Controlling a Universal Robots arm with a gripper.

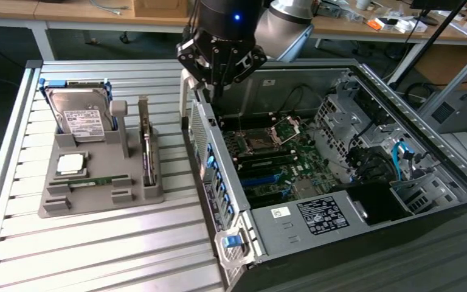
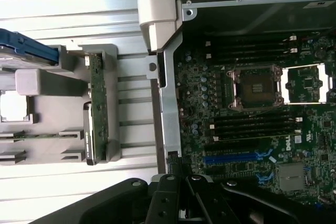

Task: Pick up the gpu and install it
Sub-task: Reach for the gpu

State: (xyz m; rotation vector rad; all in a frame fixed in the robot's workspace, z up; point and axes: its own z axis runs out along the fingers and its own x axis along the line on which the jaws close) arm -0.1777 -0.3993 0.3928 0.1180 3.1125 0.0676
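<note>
The gpu (image 1: 146, 145) is a thin green card standing on its edge in a slot at the exterior view's right side of the grey holder (image 1: 95, 198). In the wrist view the gpu (image 2: 98, 106) appears edge-on, with its silver bracket along one side. My gripper (image 1: 216, 90) hangs above the far end of the left wall of the open computer case (image 1: 217, 182), to the exterior view's right of the gpu and well above it. Its black fingers (image 2: 181, 184) are shut together with nothing between them.
The holder also carries a silver hard drive (image 1: 83, 118) in a blue frame, a CPU chip (image 1: 71, 163) and a RAM stick (image 1: 95, 180). Inside the case lies the motherboard (image 1: 274, 152) with a blue expansion slot (image 2: 236, 157). Slatted metal table (image 1: 95, 255) surrounds both.
</note>
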